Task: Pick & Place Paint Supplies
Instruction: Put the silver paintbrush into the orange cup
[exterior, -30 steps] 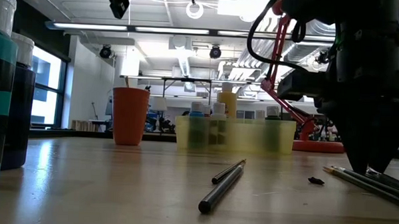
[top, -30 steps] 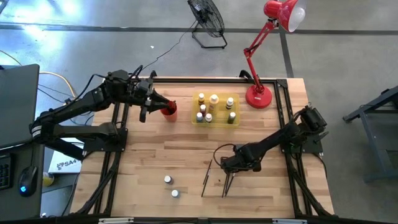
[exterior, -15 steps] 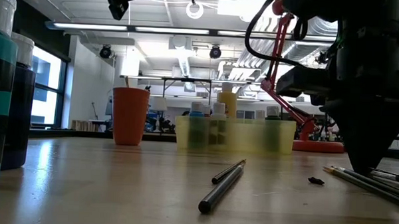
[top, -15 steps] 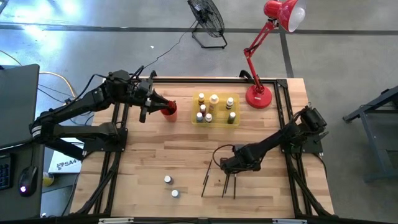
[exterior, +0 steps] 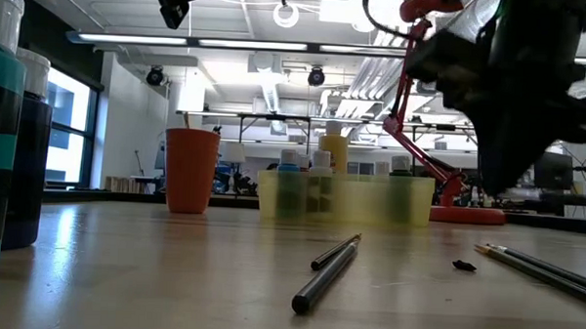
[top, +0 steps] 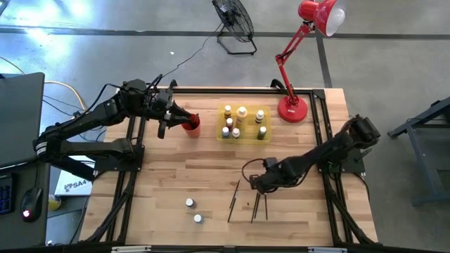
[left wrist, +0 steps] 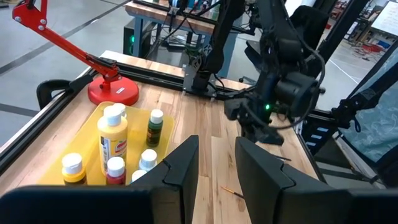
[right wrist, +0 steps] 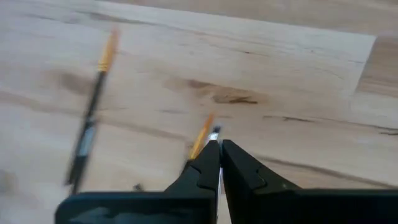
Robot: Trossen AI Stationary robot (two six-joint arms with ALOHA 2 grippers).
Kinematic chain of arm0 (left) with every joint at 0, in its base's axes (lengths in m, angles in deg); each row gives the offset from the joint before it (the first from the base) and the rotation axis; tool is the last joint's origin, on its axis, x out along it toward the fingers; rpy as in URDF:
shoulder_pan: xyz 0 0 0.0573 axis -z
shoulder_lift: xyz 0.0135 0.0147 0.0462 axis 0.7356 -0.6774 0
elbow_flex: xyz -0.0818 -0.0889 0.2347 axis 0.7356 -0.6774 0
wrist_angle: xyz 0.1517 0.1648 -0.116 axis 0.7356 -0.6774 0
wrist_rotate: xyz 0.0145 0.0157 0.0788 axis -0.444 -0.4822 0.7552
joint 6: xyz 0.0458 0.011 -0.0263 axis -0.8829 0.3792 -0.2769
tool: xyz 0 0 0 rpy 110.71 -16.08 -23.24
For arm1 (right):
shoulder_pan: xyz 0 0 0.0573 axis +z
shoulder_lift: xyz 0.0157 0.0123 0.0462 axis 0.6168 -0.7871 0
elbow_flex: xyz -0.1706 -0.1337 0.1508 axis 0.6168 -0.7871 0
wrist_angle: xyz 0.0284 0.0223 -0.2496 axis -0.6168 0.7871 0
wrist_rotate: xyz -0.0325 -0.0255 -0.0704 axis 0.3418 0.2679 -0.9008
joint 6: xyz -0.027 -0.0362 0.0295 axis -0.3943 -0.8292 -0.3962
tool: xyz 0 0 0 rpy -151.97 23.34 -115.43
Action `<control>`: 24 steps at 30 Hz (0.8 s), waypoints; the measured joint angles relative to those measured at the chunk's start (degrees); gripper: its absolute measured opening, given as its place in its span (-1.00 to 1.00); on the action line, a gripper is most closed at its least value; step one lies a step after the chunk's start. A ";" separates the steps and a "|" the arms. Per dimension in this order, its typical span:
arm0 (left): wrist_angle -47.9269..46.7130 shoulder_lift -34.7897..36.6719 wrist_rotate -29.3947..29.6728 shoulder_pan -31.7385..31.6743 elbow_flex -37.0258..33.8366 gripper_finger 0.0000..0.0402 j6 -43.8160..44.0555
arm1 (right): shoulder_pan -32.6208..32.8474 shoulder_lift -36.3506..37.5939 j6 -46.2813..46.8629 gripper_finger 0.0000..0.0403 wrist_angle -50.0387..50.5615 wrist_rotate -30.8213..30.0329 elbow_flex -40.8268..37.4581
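My right gripper (top: 259, 185) hangs over the near right of the table, pointing steeply down and shut on a thin paintbrush (right wrist: 203, 139). Two more dark brushes (top: 233, 200) (top: 256, 207) lie flat on the wood beside it. Two small white-capped bottles (top: 190, 203) (top: 197, 218) stand near the front edge. Several bottles stand in the yellow tray (top: 242, 135) at the back. My left gripper (left wrist: 214, 162) hovers above the red cup (top: 191, 124), its fingers apart with nothing between them. My right gripper pinches the paintbrush between its two fingertips, close to its dark-tipped end (right wrist: 205, 132), which sticks out just past them. The fingers come from above, slanting down. They hide the rest of the brush, and I cannot tell whether its far end still lies on the table.
A red desk lamp (top: 292, 109) stands on the table's far right corner. The red cup (exterior: 190, 171) sits just left of the tray (exterior: 345, 201). Bare wood lies between the tray and the brushes. A small dark fleck (exterior: 463, 265) lies near the brushes.
My right gripper has risen from the table and tipped and rolled somewhat on the way. The brush under it has swung a little away from its neighbour. My left arm has kept still.
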 joint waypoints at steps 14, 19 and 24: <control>0.02 0.00 -0.01 0.00 0.00 -0.48 0.00 | -0.28 16.91 -13.83 -0.98 -3.65 -17.30 0.08; 0.04 -0.01 -0.04 0.00 0.00 -0.48 2.21 | -1.47 21.73 -24.56 -0.98 -10.96 -24.79 0.11; -0.02 -1.43 -0.15 0.00 -0.04 -0.48 6.51 | -4.48 23.52 -38.41 -0.98 -20.99 -28.60 0.13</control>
